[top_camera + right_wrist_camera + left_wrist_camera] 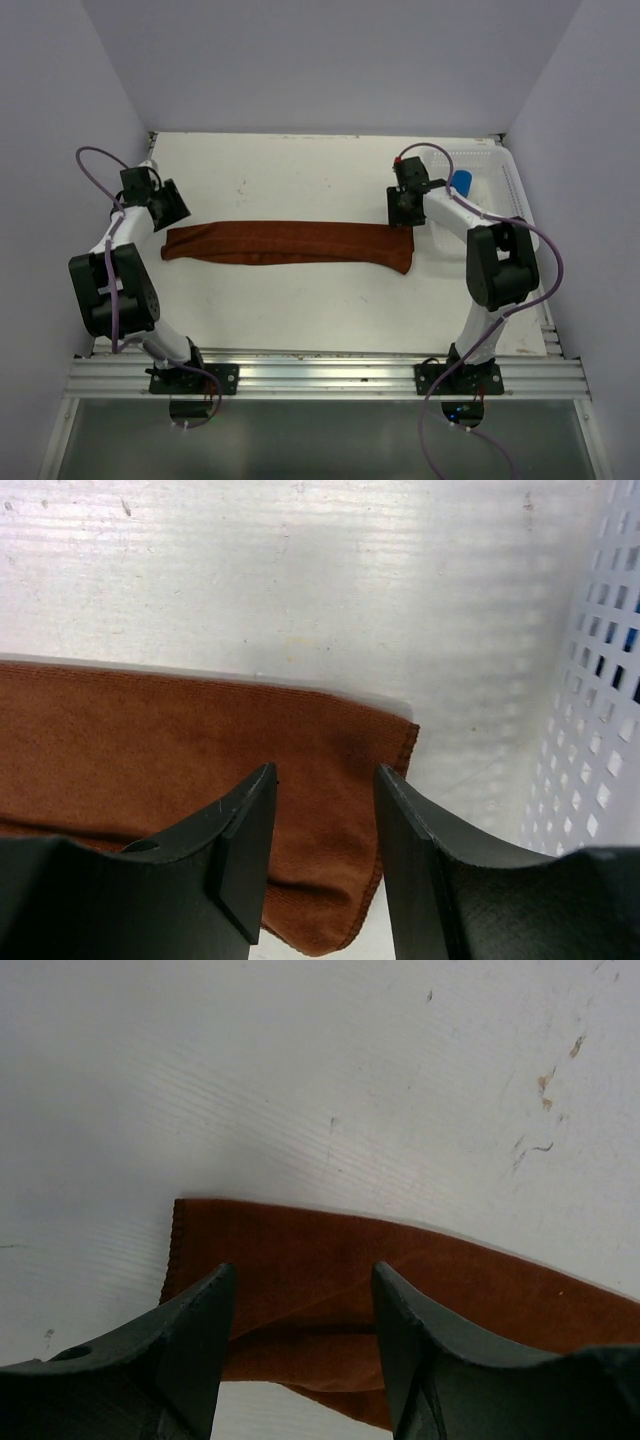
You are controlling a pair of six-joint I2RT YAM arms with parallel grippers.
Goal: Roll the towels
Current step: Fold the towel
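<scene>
Two arms: one parked at each end of the brown towel [290, 242], which makes sense if the plan is to square it up or pinch both ends before rolling. That's my read, nothing's rolled on this one yet.

Top view, brown towel: stretched out flat in a long folded strip across the middle of the table [300, 170], ends pointing left and right.

Top view, left gripper [168, 208]: sits right over the towel's left end.

Top view, right gripper [402, 212]: over the towel's right end, a bit toward the far edge.

Top view, blue towel [461, 183]: just past the brown towel's right end, sitting in the basket [510, 190], looks already rolled into a little cylinder, so probably done and stashed.

Left wrist view, left gripper [300, 1345]: jaws stand apart with a fair gap, nothing between them. Brown towel's left end [300, 1250] shows through the gap, folded layers visible. Can't tell if the tips touch the cloth.

Right wrist view, right gripper [322, 850]: jaws parted a bit narrower, also holding nothing. Towel's right-end corner [180, 740] lies under and between them; basket wall [600, 700] is just beyond that corner, so not much room on that side.

Guess: next bit needs both tips down on the ends evenly.
</scene>
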